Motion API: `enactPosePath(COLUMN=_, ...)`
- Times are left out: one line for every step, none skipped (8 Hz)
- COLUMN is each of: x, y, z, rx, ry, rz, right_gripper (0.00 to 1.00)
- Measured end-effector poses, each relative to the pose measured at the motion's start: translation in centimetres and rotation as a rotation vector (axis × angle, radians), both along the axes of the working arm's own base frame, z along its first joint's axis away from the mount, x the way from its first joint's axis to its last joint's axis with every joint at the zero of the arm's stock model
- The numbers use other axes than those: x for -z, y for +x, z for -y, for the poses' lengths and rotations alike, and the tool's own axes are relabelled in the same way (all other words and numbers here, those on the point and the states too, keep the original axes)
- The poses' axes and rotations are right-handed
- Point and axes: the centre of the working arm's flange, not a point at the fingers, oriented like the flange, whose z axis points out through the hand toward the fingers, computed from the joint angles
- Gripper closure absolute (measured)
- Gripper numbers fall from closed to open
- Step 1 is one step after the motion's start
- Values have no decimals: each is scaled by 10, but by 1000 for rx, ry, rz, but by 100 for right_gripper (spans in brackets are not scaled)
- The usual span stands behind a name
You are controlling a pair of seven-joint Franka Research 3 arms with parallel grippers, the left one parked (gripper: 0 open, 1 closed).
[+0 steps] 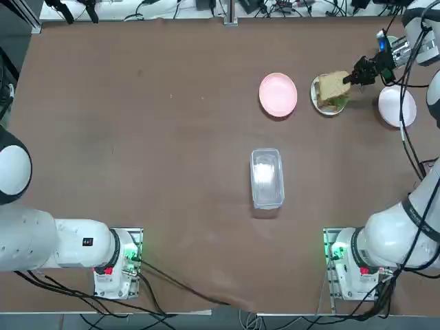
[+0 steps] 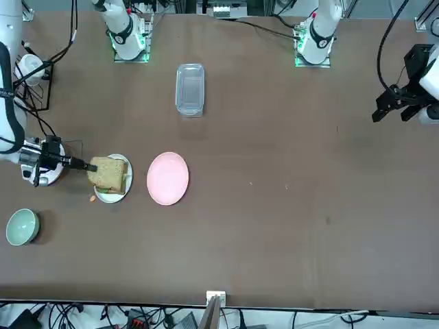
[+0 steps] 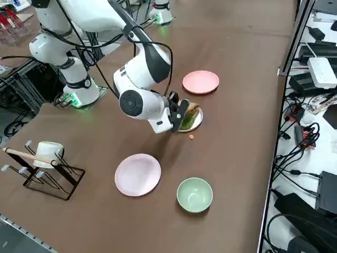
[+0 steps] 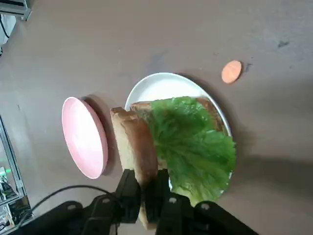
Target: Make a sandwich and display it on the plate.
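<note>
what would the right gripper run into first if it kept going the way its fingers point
The right gripper, shut on the top bread slice, points down at the plate. That slice's lower edge would likely meet the lettuce on the bottom slice first, though depth is unclear.

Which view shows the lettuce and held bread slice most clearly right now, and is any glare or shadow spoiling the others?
Right wrist view: sharpest, the lettuce and the bread slice in the shut right gripper fill the frame, with soft shadow beside the white plate. Top view: the sandwich is small, no glare. Right side view: the arm covers part of the plate.
</note>
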Motion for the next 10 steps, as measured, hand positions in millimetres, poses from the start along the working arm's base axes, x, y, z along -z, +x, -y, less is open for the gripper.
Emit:
enactPosePath(x=2, y=-1, z=2, rx=0, ry=1, rz=0, right_gripper=91)
enactPosePath(x=4, y=-2, z=4, rx=2, ry=1, rz=-2, right_gripper=90)
enactPosePath(x=6, y=-2, z=5, rx=3, ry=1, rz=-4, right_gripper=85)
enactPosePath(x=8, y=-3, z=7, rx=5, ry=2, rz=-7, right_gripper=80)
enactPosePath(x=9, y=-4, z=9, rx=9, ry=2, rz=-8, right_gripper=64)
enactPosePath(x=9, y=-4, z=11, rx=13, ry=2, rz=-7, right_gripper=53)
enactPosePath(x=8, y=-4, z=12, rx=14, ry=2, rz=-6, right_gripper=49)
enactPosePath(x=7, y=-2, z=12, rx=12, ry=1, rz=-1, right_gripper=30)
enactPosePath(x=2, y=2, z=13, rx=7, ry=-4, rz=12, right_gripper=13)
enactPosePath(x=-6, y=8, z=15, rx=-10, ry=-24, rz=29, right_gripper=0)
